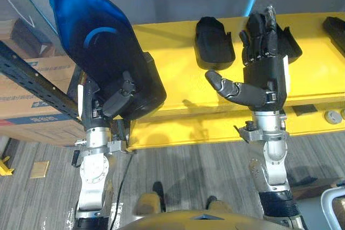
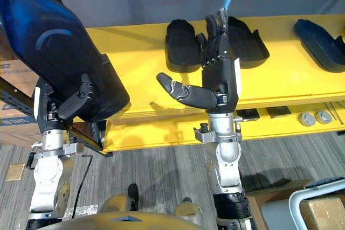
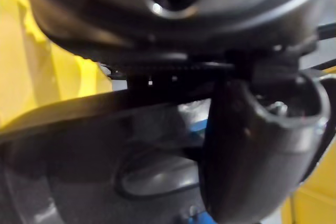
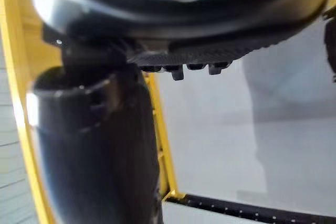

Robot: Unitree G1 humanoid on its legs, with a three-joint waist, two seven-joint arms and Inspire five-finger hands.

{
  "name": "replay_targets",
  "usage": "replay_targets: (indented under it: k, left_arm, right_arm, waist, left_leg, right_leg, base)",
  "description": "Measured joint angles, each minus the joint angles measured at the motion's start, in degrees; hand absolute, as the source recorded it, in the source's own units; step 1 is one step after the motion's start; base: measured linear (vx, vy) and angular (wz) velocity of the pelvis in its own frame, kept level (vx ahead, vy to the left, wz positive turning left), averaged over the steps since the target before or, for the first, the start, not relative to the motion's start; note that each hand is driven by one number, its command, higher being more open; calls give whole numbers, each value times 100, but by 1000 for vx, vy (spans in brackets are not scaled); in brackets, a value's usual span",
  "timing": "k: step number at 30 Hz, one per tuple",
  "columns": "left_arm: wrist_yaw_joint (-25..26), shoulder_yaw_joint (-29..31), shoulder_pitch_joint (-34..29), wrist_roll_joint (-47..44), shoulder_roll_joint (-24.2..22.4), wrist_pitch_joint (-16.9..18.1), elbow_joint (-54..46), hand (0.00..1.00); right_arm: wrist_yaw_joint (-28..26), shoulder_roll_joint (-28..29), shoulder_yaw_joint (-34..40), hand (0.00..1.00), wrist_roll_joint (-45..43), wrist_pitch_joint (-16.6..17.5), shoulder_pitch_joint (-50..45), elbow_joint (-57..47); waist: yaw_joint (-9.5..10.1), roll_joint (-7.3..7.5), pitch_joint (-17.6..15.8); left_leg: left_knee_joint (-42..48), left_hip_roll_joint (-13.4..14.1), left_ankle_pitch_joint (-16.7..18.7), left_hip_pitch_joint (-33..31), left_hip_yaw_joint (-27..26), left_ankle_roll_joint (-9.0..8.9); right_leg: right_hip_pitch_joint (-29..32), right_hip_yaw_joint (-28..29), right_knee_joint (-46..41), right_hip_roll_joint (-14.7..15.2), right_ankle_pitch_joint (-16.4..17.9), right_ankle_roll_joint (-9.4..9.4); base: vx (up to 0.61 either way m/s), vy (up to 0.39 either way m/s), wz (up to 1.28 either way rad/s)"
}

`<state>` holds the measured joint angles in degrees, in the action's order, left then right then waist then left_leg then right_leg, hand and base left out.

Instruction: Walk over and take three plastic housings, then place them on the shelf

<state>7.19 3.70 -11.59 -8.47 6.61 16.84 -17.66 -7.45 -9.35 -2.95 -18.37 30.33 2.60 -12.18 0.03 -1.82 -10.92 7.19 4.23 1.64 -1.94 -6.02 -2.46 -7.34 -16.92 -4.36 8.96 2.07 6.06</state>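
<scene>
**Left hand loaded; right hand free over shelf**

The left hand (image 1: 122, 98) was clamped on a large blue housing (image 1: 99, 36), with the thumb curled across its near face. The housing's long axis ran up and away to the left, and its lower end hung over the left end of the yellow shelf (image 1: 172, 79). Free shelf surface lay ahead and to the right, so a set-down there is judged likely. The right hand (image 1: 264, 74) stood upright with straight fingers and held nothing. A black housing (image 1: 214, 41) lay just left of its fingers and a second housing (image 2: 250, 39) lay behind them.

three small dark housings (image 2: 183, 44), one large blue-black housing (image 2: 54, 52), and seemingly two round discs (image 2: 307, 118).
</scene>
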Motion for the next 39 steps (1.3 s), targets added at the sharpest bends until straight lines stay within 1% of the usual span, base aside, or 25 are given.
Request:
replay_targets:
  k: [3,4,5,6,7,8,9,10,11,13,14,15,16,18,19,22,23,25,29,31,33,34,36,37,39]
  left_arm:
    - [-109,117,-18,5,2,-117,-187,0]
    - [-141,192,-17,17,11,-209,-221,0]
    - [-142,229,-18,22,19,-266,-221,0]
    - [-152,316,-12,79,40,-360,-170,0]
    - [-196,397,46,177,78,-394,8,0]
    - [-223,428,102,214,112,-458,106,0]
    - [-272,449,276,207,222,-571,378,0]
    - [-319,474,466,183,362,-681,643,0]
    - [-347,496,554,183,417,-742,768,0]
    - [-403,538,736,157,587,-986,1008,0]
    - [-447,538,806,112,745,-1162,1102,0]
    - [-529,532,872,107,834,-1245,1168,0]
    - [-643,515,993,65,937,-1336,1286,0]
    - [-762,452,1196,-25,1052,-1436,1453,0]
    - [-825,328,1481,-53,1165,-1453,1693,0]
    - [-875,170,1849,-319,1309,-1457,2108,0]
    - [-894,145,1969,-495,1334,-1464,2275,0]
    - [-927,135,2298,-825,1368,-1469,2692,0]
    - [-917,136,2732,-1232,1483,-1471,3231,0]
    - [-882,134,3006,-1445,1576,-1473,3388,0]
    - [-867,134,3169,-1666,1688,-1475,3480,0]
    - [-846,134,3296,-1749,1755,-1508,3565,0]
    - [-845,133,3492,-1996,1840,-1629,3669,0]
    - [-846,133,3523,-2060,1845,-1648,3694,0]
    - [-863,61,3670,-2189,1850,-1754,3852,0]
  right_arm:
    - [-71,2,2,100,-1,-139,19,0]
    - [-94,1,6,100,-11,-185,15,0]
    - [-118,1,12,100,-27,-211,15,0]
    - [-199,-4,25,100,-100,-250,-6,1]
    - [-283,-40,61,100,-203,-260,-48,1]
    - [-324,-73,92,100,-265,-267,-67,1]
    - [-384,-147,192,100,-275,-295,-82,2]
    - [-485,-189,256,100,-270,-326,-67,2]
    - [-537,-210,272,100,-269,-328,-51,2]
    - [-745,-233,214,100,-262,-366,-20,2]
    - [-907,-249,116,100,-280,-398,-12,2]
    - [-1004,-285,60,100,-326,-402,-9,1]
    - [-1127,-373,-32,100,-464,-423,13,0]
    - [-1223,-490,-119,100,-501,-469,41,-23]
    - [-1217,-599,-218,100,-501,-536,86,-81]
    - [-1217,-652,-426,100,-508,-707,224,-111]
    - [-1220,-654,-544,100,-508,-791,295,-107]
    - [-1223,-655,-705,100,-509,-870,349,-103]
    - [-1266,-669,-885,100,-513,-934,458,55]
    - [-1310,-672,-981,100,-513,-1075,594,149]
    - [-1322,-694,-1154,100,-513,-1127,632,155]
    - [-1332,-697,-1282,100,-514,-1186,635,155]
    - [-1341,-698,-1456,100,-512,-1279,636,155]
    - [-1345,-697,-1489,100,-512,-1297,636,154]
    - [-1362,-697,-1649,100,-533,-1457,639,123]
  waist:
    - [24,44,35]
    - [15,46,35]
    - [1,43,34]
    - [-29,15,26]
    - [-38,-62,10]
    - [-43,-96,9]
    - [-64,-129,7]
    - [-58,-114,9]
    - [-55,-107,6]
    - [-61,-124,2]
    - [-90,-124,3]
    - [-118,-122,4]
    - [-177,-125,6]
    - [-214,-148,26]
    - [-218,-171,40]
    - [-269,-194,52]
    - [-323,-196,51]
    - [-349,-220,43]
    - [-373,-303,-2]
    - [-393,-401,-45]
    - [-450,-466,-79]
    - [-494,-475,-84]
    - [-514,-476,-86]
    - [-519,-478,-89]
    - [-560,-486,-145]
  left_leg:
    - [-144,-19,-103,59,-21,5]
    - [-105,-46,-82,47,-49,13]
    - [-10,-39,-33,13,-55,10]
    - [406,14,134,-163,-52,15]
    - [842,66,300,-330,-24,6]
    - [956,92,317,-389,3,7]
    - [888,96,274,-364,25,3]
    - [618,44,102,-269,-2,5]
    - [461,33,21,-205,-31,7]
    - [117,13,-172,-36,-167,-10]
    - [-73,5,-253,87,-259,-43]
    - [-171,7,-287,151,-294,-16]
    - [-302,1,-353,214,-309,-34]
    - [-477,-9,-461,252,-327,-30]
    - [-621,-14,-548,228,-332,-41]
    - [-839,-17,-715,216,-340,-46]
    - [-897,-51,-781,199,-335,-65]
    - [-951,-70,-869,148,-339,-18]
    - [-957,-101,-882,143,-341,-7]
    - [-967,-146,-888,141,-332,-3]
    - [-977,-182,-900,141,-330,9]
    - [-1000,-186,-923,140,-325,10]
    - [-1062,-215,-969,129,-335,-2]
    - [-1064,-221,-972,124,-341,-5]
    - [-1062,-260,-986,109,-376,-17]
  right_leg:
    - [5,73,-4,6,30,-49]
    - [10,180,-6,18,100,-150]
    - [8,195,-13,23,142,-188]
    - [7,256,-62,12,245,-168]
    - [-4,302,-105,-42,270,-153]
    - [0,301,-136,-63,273,-157]
    - [50,316,-230,-62,279,-165]
    - [147,399,-340,-19,337,-173]
    - [202,478,-396,2,380,-186]
    - [309,604,-468,24,399,-207]
    - [328,700,-458,2,398,-199]
    - [328,742,-456,-9,405,-184]
    - [329,761,-451,-14,402,-176]
    - [392,788,-448,-19,392,-168]
    - [492,798,-447,-24,370,-169]
    - [639,809,-449,-25,307,-161]
    - [684,806,-451,-20,261,-174]
    - [760,817,-477,-11,222,-116]
    - [874,852,-655,26,231,-122]
    - [958,874,-815,79,314,-107]
    - [1045,898,-997,136,418,-113]
    - [1108,904,-1105,174,500,-94]
    - [1250,944,-1306,207,604,-98]
    - [1276,952,-1340,211,623,-93]
    - [1439,987,-1631,297,758,-97]
  base:
    - [-57,-4,-1]
    - [-94,12,-6]
    - [-104,5,-9]
    - [-91,-3,-10]
    - [-110,10,-6]
    - [-121,26,2]
    - [-162,19,3]
    - [-136,3,-2]
    - [-151,-16,-15]
    - [-145,-11,-30]
    - [-126,2,-36]
    - [-133,-4,-30]
    - [-75,-9,-12]
    - [-79,-4,-6]
    - [-59,3,-6]
    - [-10,0,-1]
    - [0,0,0]
    - [61,15,4]
    - [49,4,0]
    - [0,0,0]
    - [-14,8,3]
    - [-32,-5,3]
    - [-41,-19,0]
    - [-45,-18,-4]
    - [-42,-20,-4]
